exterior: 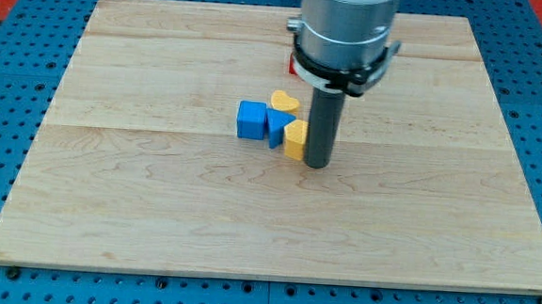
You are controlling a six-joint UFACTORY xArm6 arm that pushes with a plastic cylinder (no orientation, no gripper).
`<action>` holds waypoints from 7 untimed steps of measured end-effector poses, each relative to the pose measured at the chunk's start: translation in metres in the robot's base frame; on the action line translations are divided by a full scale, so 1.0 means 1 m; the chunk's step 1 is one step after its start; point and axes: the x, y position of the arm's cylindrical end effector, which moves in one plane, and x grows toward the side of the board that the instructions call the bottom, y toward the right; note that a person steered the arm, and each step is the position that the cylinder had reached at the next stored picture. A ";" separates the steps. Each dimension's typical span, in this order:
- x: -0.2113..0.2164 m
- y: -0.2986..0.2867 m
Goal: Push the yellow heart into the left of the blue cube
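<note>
A compact cluster of blocks is located near the middle of the wooden table (154, 211), slightly toward the view's top. The blue cube (250, 120) forms the cluster's left end; a second blue block (276, 127), triangular in shape, is set touching the cube's right side. Two yellow pieces are present: a yellow heart (284, 102) lies at the cluster's top, touching the second blue block, and a yellow block (295, 139), partly hidden, is seated at the cluster's lower right. The end effector is a plain dark rod without jaws, so nothing is held and no opening width applies; the tip (316, 163) is placed on the table, touching or just beside the right flank of the lower yellow block. This placement is judged to suit a leftward push, since the rod stands on the side away from the cube. The yellow heart is found up and to the view's left of the tip, on the cube's right side rather than its left. A red object (293, 67) is partly visible behind the arm housing. It is judged that the heart must be routed around the cluster before the cube's left face can be reached.
</note>
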 end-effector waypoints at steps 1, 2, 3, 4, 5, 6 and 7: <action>-0.010 0.028; -0.044 0.040; -0.076 0.033; -0.076 -0.009; -0.083 -0.036; -0.110 -0.040; -0.119 -0.091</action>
